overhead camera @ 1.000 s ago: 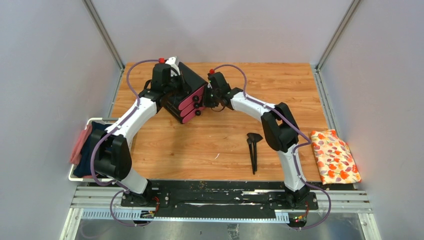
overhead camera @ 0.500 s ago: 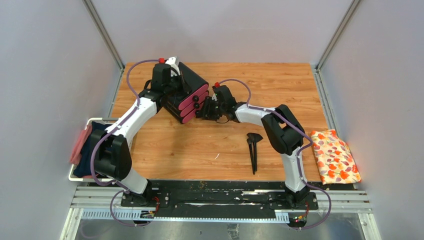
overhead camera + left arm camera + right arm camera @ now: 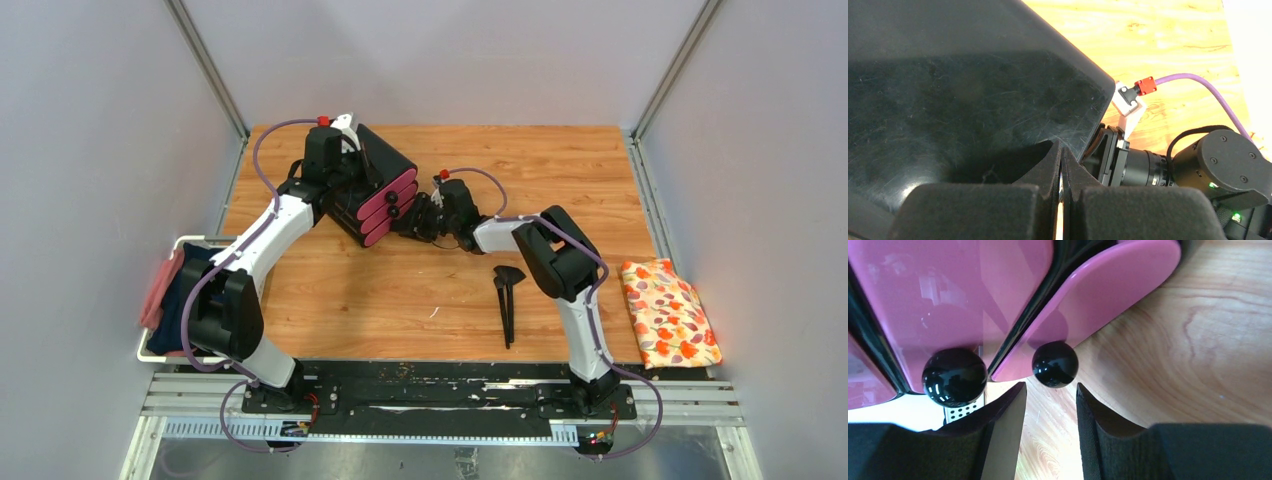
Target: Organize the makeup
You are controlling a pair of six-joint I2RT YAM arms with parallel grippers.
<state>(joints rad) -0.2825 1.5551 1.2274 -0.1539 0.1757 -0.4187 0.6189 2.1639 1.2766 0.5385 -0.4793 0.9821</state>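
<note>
No lettering, number, brand mark or sign can be read in any of the views. The glossy top of the black box (image 3: pixel 973 75) just ahead of the left end effector (image 3: pixel 1062 167) shows only fine scratches and glare. The pink drawer fronts (image 3: pixel 948 290) just ahead of the right end effector (image 3: pixel 1050 400) carry only reflections.
</note>
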